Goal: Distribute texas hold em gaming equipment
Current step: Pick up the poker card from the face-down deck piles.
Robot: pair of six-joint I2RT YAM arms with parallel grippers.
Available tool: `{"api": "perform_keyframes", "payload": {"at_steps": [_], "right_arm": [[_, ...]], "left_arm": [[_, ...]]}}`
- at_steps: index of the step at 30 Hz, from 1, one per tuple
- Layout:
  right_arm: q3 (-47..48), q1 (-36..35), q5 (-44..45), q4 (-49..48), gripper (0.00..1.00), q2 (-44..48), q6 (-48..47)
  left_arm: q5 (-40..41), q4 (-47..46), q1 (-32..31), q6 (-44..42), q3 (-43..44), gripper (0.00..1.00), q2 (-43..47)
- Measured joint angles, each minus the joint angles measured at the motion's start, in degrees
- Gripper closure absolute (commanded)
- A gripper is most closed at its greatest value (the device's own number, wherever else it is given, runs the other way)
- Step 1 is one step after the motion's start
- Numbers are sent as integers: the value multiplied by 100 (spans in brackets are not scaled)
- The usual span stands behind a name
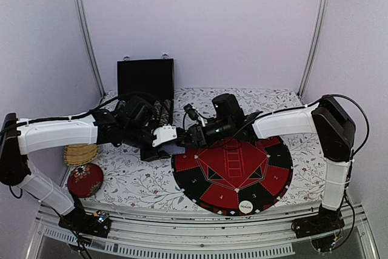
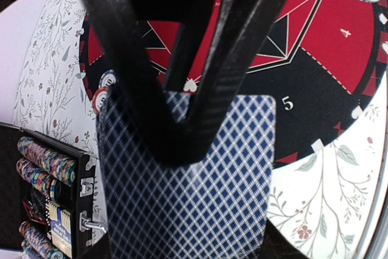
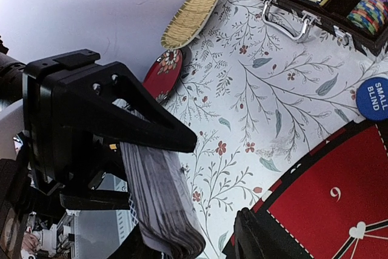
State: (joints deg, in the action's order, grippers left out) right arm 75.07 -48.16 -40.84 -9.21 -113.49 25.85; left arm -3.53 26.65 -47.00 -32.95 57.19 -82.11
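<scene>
2 arms (image 1: 57,133) white-shelled, black joints (image 1: 336,127), black cables (image 1: 60,117); left gripper (image 1: 160,139), right gripper (image 1: 189,136) black.

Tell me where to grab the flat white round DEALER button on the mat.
Probably best to pinch the white round DEALER button across its rim, coming straight down: it lies flat on the round red-and-black mat, near the mat's near edge, with nothing crowding it.

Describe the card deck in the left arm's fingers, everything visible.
The deck is a thick stack of playing cards, backs printed with a blue-and-white diamond lattice, rounded corners. Edge-on in the right wrist view it shows thin grey-white layers, slightly uneven. The left arm's black fingers clamp it by its side edges, one of the right arm's lying across the top card's back. It hangs above the edge of the red-and-black mat and the floral cloth. No faces show.
</scene>
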Motion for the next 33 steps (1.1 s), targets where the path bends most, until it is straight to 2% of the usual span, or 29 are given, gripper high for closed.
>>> {"api": "perform_keyframes", "payload": {"at_steps": [4, 9, 19, 33], "right_arm": [[-92, 7, 111, 146, 67, 127, -50], [-118, 9, 212, 256, 72, 236, -138], [-133, 17, 192, 382, 95, 302, -170], [-136, 22, 271, 859, 98, 656, -345]], "left_arm": [[22, 0, 20, 0, -2, 46, 7], [44, 0, 31, 0, -4, 45, 7], [111, 2, 50, 2, -70, 46, 9], [129, 2, 114, 4, -72, 46, 9]]}}
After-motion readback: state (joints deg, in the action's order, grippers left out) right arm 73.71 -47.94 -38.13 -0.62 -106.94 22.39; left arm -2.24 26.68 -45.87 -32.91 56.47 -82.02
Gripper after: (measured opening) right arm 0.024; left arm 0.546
